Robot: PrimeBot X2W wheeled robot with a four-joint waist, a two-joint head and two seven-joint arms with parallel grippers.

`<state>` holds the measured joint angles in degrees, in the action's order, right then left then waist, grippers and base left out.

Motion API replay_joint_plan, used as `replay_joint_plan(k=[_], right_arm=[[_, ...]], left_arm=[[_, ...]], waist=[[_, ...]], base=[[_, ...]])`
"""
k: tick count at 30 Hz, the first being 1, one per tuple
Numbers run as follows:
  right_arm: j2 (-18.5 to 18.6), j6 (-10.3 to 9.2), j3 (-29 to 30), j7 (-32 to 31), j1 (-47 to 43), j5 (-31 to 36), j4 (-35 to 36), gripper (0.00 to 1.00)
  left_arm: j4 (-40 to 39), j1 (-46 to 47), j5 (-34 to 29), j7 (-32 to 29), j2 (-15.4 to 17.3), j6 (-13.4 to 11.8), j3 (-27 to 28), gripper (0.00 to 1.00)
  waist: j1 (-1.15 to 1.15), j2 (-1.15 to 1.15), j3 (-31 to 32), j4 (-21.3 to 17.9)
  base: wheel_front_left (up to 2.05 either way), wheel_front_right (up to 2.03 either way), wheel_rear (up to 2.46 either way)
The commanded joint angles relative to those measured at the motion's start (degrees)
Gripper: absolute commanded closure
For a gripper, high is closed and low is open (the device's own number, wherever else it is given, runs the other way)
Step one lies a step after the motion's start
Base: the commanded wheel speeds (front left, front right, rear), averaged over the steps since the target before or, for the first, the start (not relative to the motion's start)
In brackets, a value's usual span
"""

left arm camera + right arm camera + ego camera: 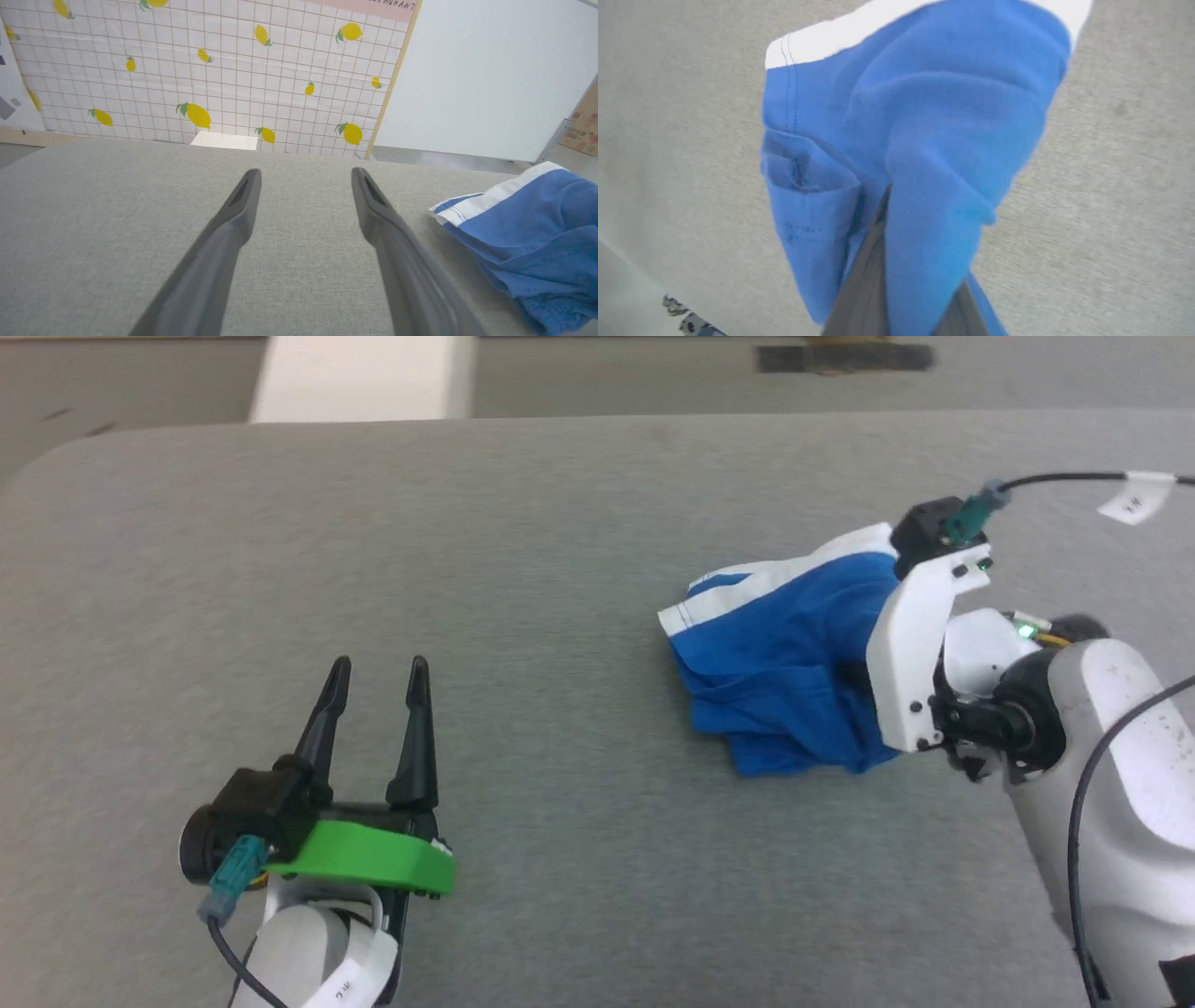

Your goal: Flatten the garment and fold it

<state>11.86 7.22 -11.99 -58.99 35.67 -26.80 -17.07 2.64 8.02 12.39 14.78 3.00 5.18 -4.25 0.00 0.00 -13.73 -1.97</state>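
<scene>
Closest to the head camera, at about seven o'clock, the left gripper is held well above the bare grey tabletop with its fingers spread apart and nothing between them; it is well apart from the cloth, which I judge to be a waiting post, kept ready to take a second corner once the other arm has opened the bundle; over at three o'clock the right gripper reaches into the garment, and its wrist view shows a thick blue fold running down between the two dark fingers, so they look clamped on that fold, though the tips themselves are buried in cloth; the hold seems meant to lift or drag the heap so that it can spread out; the garment is far from flat: it sits bunched near the right-hand side of the tabletop, humped up toward the right gripper and slumped at the bottom edge; it is bright blue, soft and deeply creased, with a white hem band turned toward ten o'clock and lines of stitching beside it; flattening seems barely begun, and folding is not yet started.
</scene>
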Motion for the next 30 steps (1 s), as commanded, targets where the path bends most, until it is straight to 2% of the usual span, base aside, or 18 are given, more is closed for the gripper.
replay_joint_plan(k=[1,7,14,22,30], right_arm=[[1.9,0.26,-2.11,0.53,1.42,1.72,0.76,1.0],[7.76,0.26,-8.8,5.03,4.89,7.23,0.09,1.0],[10.06,0.26,-8.93,11.86,8.82,14.6,-5.89,1.0],[10.53,0.26,-1.87,20.05,11.86,23.26,-14.21,1.0],[9.66,0.26,7.75,29.54,14.99,33.63,-20.76,1.0]], left_arm=[[-0.27,1.28,-0.75,0.22,-0.13,0.48,0.19,0.0],[-0.5,3.46,-3.05,0.22,0.45,1.39,0.38,0.0],[-0.93,5.41,-4.77,0.22,3.0,1.87,0.37,0.0],[-1.93,7.67,-5.9,0.2,6.68,2.07,-0.22,0.0],[-4.65,9.81,-6.55,-2.07,9.83,2.14,-1.0,0.0]], waist=[[0.0,0.0,-1.96,-8.98],[0.0,0.0,-5.3,-16.31],[0.0,0.0,-9.51,-22.22],[0.0,0.0,-14.48,-24.83],[0.0,0.0,-19.66,-24.38]], base=[[0.0,0.0,0.0],[0.0,0.0,0.0],[0.0,0.0,0.0],[0.0,0.0,0.0],[0.0,0.0,0.0]])
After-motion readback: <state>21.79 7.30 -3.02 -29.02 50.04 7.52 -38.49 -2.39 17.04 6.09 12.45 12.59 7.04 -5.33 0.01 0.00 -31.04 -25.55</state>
